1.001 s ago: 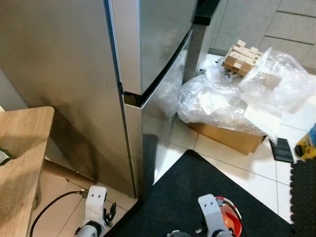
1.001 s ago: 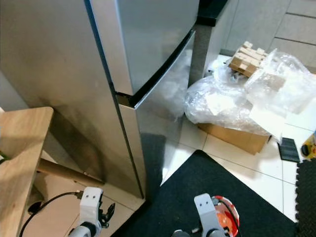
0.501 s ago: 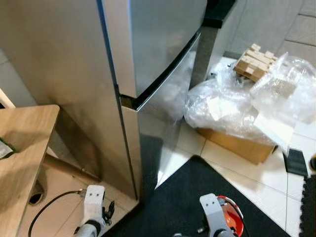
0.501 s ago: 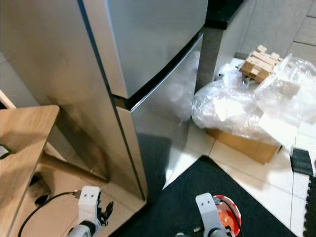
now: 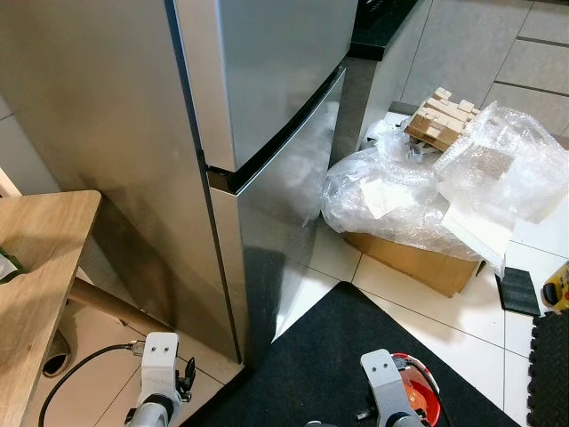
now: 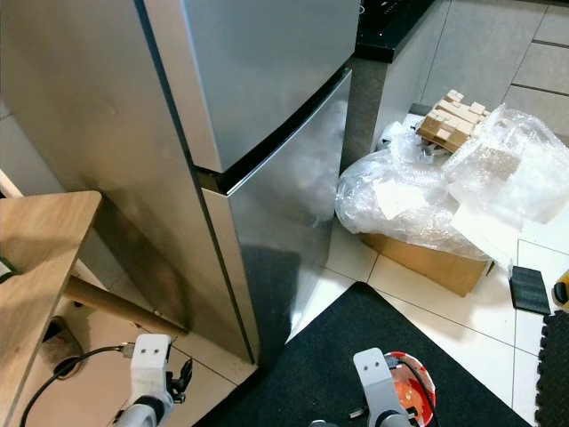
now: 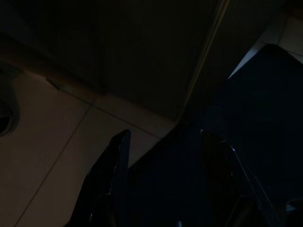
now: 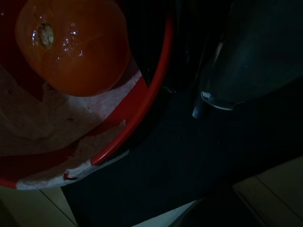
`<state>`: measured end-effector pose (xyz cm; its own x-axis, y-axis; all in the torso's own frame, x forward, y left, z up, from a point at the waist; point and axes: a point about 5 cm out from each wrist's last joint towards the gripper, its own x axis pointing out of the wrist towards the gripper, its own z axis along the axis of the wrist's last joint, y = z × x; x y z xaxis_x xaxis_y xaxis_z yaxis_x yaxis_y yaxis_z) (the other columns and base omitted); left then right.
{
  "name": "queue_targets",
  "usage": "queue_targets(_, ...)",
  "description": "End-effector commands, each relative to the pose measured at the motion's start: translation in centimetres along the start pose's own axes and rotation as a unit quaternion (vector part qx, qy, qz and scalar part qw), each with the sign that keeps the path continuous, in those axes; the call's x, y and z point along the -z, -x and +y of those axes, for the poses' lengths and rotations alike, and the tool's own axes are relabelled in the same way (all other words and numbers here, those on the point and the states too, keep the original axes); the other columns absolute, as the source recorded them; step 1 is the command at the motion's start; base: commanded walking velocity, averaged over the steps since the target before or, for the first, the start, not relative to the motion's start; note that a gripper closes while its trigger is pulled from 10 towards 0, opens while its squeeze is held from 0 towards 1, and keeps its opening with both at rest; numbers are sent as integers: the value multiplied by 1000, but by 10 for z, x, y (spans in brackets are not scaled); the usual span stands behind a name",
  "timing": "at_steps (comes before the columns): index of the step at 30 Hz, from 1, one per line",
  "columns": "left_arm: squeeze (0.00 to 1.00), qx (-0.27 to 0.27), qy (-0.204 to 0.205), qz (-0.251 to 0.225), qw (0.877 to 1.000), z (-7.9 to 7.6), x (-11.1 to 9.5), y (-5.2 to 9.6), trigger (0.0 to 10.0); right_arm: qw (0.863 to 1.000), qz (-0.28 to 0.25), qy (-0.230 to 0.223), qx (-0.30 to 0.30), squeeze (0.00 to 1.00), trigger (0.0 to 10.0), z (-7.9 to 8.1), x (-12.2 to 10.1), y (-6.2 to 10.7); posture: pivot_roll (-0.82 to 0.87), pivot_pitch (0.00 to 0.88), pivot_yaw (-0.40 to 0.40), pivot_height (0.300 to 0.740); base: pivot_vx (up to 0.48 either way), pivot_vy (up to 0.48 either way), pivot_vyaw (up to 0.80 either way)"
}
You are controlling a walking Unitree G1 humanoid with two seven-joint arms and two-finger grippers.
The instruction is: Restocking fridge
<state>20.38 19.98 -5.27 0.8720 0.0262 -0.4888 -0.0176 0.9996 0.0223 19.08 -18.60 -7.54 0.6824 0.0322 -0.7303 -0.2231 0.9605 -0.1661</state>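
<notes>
the steel fridge (image 5: 267,133) stands shut; left gripper (image 7: 163,142) hangs spread apart, right gripper's (image 5: 384,405) grip on red bowl (image 8: 142,94) unclear.

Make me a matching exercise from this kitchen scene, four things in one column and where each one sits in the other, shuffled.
Things:
1. fridge
2. cardboard box
3. wooden blocks
4. tomato

Places:
A. on top of the plastic wrap
B. in the red bowl
C. under the plastic wrap, on the tiled floor
D. beside the wooden table, doors shut

Pairs: 1-D, 2-C, 3-A, 4-B
</notes>
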Motion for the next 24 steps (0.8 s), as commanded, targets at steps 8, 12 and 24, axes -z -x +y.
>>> queue_targets(8,0,-13,13,5,1000,5,2,1,10000,1000,-3,-5,4,0,10000,-1,-1,0,-144,83,16,740,0,0,0)
queue_targets(12,0,-14,15,4,1000,5,1,1,10000,1000,-4,-5,5,0,10000,-2,-1,0,-145,79,17,740,0,0,0)
queue_targets(24,0,-10,37,16,999,3,4,1,10000,1000,-4,-4,2,0,10000,0,-3,-1,-142,83,12,740,0,0,0)
